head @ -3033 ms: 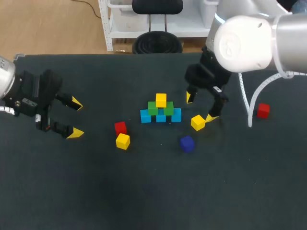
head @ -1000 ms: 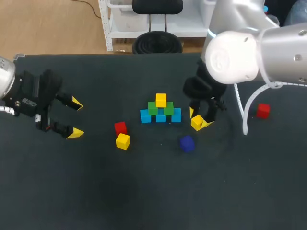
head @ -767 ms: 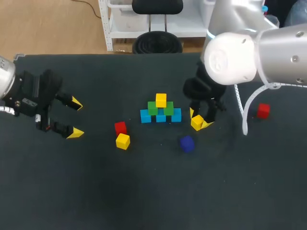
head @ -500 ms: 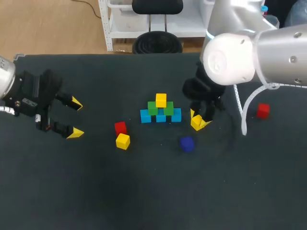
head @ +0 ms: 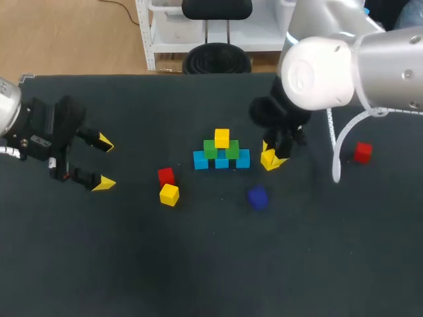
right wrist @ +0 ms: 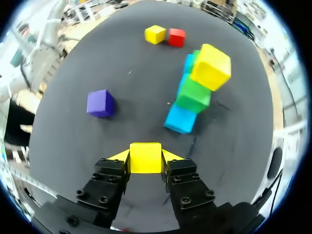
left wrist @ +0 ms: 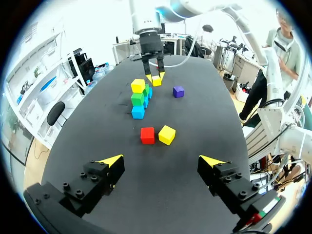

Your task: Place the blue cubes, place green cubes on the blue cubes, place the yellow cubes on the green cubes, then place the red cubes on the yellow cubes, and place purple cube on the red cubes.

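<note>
The dark surface (head: 198, 264) carries everything. The right arm (head: 324, 63) comes in over the far right corner and reaches down towards the middle. Its jaws are pinching the held yellow cube (right wrist: 145, 157), with one finger against each side. In the head view that cube sits just beside the right end of the blue row. I cannot tell whether it is touching the surface.

The left arm (head: 39, 129) is by the left edge. Its jaws are spread wide with nothing between them, well apart from all the cubes.

Near the middle of the surface stands the stack. Three blue cubes (head: 221, 162) lie in a row parallel to the far edge, with small gaps between them. Two green cubes (head: 210, 149) rest on them, and the top yellow cube (head: 222, 137) sits on the greens.

The purple cube (head: 258, 197) lies alone, nearer the front edge than the held cube. Left of the stack, a red cube (head: 166, 176) and a loose yellow cube (head: 169, 194) lie just beside each other. A second red cube (head: 362, 152) lies near the right edge, well apart from the rest.
</note>
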`<state>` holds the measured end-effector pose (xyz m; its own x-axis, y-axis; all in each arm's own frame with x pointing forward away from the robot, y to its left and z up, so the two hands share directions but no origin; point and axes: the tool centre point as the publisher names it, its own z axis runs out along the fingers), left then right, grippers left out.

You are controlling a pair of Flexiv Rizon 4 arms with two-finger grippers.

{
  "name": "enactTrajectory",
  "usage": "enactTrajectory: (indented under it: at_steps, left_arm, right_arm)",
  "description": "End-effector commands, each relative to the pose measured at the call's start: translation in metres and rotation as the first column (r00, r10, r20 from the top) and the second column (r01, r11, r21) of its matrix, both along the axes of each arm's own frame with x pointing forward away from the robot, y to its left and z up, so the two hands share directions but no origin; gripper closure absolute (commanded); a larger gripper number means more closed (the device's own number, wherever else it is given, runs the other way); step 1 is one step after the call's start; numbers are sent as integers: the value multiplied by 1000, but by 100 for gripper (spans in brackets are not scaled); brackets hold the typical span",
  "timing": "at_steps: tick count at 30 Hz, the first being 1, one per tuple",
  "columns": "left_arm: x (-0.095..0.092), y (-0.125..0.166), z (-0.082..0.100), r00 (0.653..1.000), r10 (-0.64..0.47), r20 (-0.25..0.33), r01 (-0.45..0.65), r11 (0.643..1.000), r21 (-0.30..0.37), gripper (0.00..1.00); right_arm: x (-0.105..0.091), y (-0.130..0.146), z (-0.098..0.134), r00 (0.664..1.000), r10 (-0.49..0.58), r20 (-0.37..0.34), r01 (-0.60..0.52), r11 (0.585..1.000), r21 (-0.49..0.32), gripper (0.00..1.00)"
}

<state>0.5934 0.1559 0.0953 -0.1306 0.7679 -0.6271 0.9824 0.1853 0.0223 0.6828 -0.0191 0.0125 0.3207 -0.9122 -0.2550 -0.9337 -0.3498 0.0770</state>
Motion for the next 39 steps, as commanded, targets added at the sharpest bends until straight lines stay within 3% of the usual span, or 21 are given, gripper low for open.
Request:
enactTrajectory:
  at_steps: [1, 6, 10, 26, 39]
  left_arm:
    - [1, 1, -1, 1000, -2, 1, 2, 1000, -2, 0]
    - [1, 1, -1, 1000, -2, 1, 2, 1000, -2, 0]
    - [1, 1, -1, 1000, -2, 1, 2, 1000, -2, 0]
    - [1, 1, -1, 1000, -2, 1, 2, 1000, -2, 0]
    - [1, 1, -1, 1000, -2, 1, 2, 1000, -2, 0]
  right_arm:
    - [-2, 0, 16, 994, -106, -6, 106, 994, -13, 100]
    - [1, 5, 26, 971, -237, -16, 237, 971, -14, 100]
    - [3, 11, 29, 964, -267, -13, 267, 964, -12, 100]
    - [19, 30, 45, 937, -349, 28, 349, 937, -2, 100]
    - [25, 51, 45, 940, -340, 25, 340, 940, 6, 100]
